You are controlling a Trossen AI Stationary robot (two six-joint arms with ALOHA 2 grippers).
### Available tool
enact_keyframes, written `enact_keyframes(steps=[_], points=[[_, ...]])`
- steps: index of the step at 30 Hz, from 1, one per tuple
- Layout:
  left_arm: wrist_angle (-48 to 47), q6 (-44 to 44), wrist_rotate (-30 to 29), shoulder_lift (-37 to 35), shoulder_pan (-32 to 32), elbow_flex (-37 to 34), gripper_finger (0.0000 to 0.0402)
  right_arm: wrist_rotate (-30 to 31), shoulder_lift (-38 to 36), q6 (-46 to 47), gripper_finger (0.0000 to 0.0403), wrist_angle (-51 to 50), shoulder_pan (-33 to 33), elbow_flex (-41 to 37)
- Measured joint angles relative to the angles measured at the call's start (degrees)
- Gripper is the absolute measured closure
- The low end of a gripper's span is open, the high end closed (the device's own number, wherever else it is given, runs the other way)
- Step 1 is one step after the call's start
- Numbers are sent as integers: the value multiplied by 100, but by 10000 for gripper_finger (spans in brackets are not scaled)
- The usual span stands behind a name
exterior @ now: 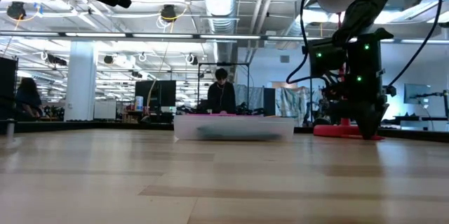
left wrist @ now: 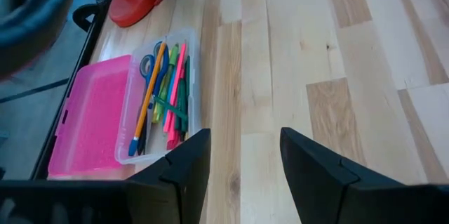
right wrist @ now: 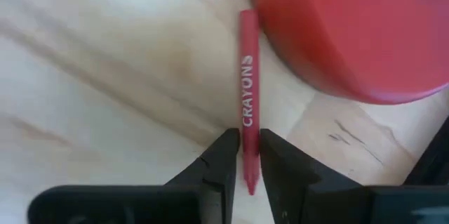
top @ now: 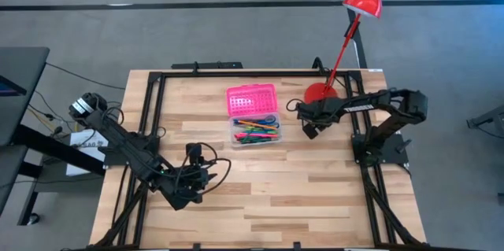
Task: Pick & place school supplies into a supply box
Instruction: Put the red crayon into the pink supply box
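Right gripper points down at the tabletop, fingers closing on a red crayon lying flat just beside the lamp's red base. The open supply box sits near that base, pens inside. Left gripper waits well apart from the base, fingers spread.
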Motion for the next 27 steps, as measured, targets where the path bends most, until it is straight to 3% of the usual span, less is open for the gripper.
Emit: enact_keyframes(steps=[8,14,21,27], points=[[-1,-169,56,0,-1,2,235,-217,-5,-108,394,-103,549,3],[-27,-456,58,0,-104,3,235,-253,0,119,390,-227,1123,0],[-681,-1725,34,2,-529,4,235,-252,4,596,394,-345,1992,-4],[-1192,-2700,-421,4,-1065,4,235,-200,4,803,396,-343,2807,5]])
